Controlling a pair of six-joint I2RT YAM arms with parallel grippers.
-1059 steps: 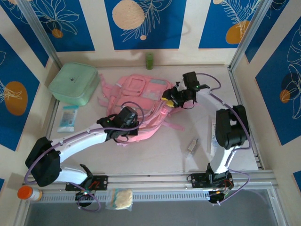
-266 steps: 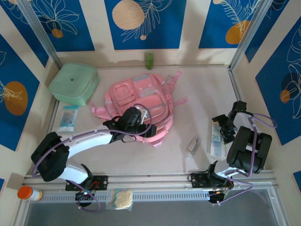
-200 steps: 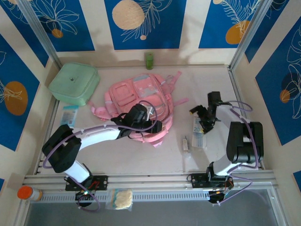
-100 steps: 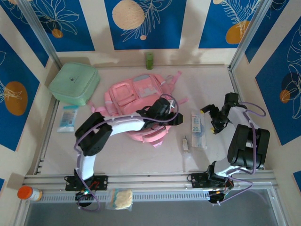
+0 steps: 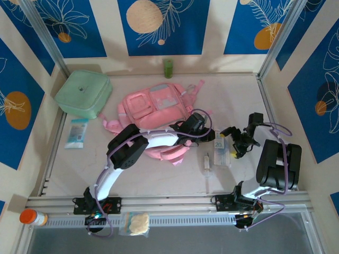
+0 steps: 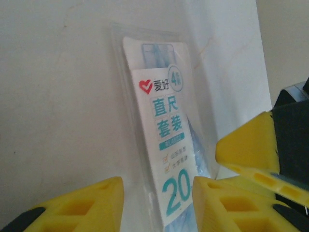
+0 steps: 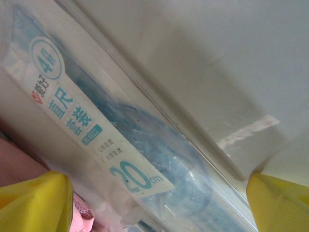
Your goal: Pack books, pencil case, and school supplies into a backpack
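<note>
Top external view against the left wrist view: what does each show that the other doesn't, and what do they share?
Top external: the pink backpack, mint-green box, green bottle and a small clear-grey piece. Left wrist: a red heart logo and teal characters up close, the left fingers flanking the label's near end. Both: the white and light-blue packet, flat on the table, marked 20.

Lab test cell: aluminium-framed patterned panels
</note>
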